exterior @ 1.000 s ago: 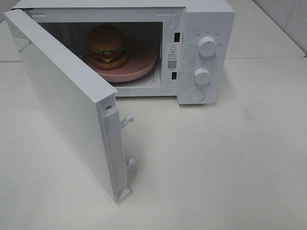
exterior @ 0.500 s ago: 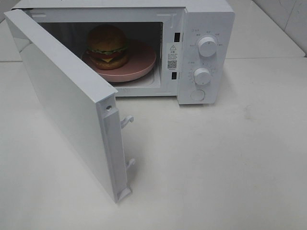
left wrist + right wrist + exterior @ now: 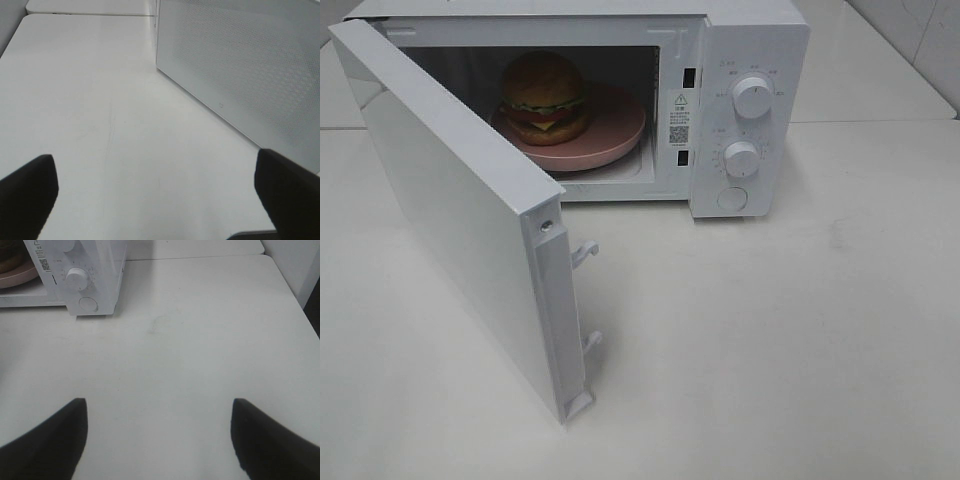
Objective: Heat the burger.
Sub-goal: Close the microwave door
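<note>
Burger (image 3: 544,97) is sitting on the pink plate (image 3: 615,130) inside the white microwave (image 3: 750,40), toward the left of the cavity. The door (image 3: 460,210) hangs wide open, sticking out toward the near left. Left fingers (image 3: 27,195) are spread wide with nothing between them, over bare counter (image 3: 800,330) near the door's outer face. Right fingers (image 3: 47,442) are spread apart too, empty, above the counter and well apart from the control panel (image 3: 765,130).
</note>
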Controlling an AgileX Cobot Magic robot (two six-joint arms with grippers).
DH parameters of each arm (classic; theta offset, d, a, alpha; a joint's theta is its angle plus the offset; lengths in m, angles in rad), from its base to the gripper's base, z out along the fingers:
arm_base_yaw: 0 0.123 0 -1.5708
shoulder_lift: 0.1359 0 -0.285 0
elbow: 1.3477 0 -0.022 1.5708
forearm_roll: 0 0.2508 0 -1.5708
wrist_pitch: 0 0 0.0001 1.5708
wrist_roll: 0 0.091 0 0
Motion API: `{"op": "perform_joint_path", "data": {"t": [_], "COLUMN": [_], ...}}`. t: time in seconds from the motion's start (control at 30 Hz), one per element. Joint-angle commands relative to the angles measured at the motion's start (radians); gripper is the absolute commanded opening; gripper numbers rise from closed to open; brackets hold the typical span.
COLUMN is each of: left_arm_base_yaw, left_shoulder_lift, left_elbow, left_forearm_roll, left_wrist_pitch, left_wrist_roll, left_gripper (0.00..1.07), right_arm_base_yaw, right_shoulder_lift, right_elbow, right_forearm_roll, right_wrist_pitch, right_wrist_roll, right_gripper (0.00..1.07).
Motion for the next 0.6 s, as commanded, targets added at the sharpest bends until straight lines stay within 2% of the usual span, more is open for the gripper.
{"op": "perform_joint_path", "data": {"t": [0.03,0.6], "left_arm_base_yaw": [-0.002,-0.002], "left_shoulder_lift": [-0.011,0.019], "left_elbow": [-0.001,-0.001], "left_forearm_roll": [-0.002,0.008], "left_wrist_pitch": [-0.014,-0.014], "left_wrist_roll": [-0.006,-0.013], "left_gripper": [1.00,1.00], "right_arm_base_yaw": [-0.005,-0.005], "right_shoulder_lift": [-0.025,-0.025], "right_elbow": [0.003,0.003], "right_forearm_roll": [0.003,0.003], "right_wrist_pitch": [0.000,0.000], "right_wrist_roll": [0.007,0.007], "right_gripper": [0.76,0.76]}}
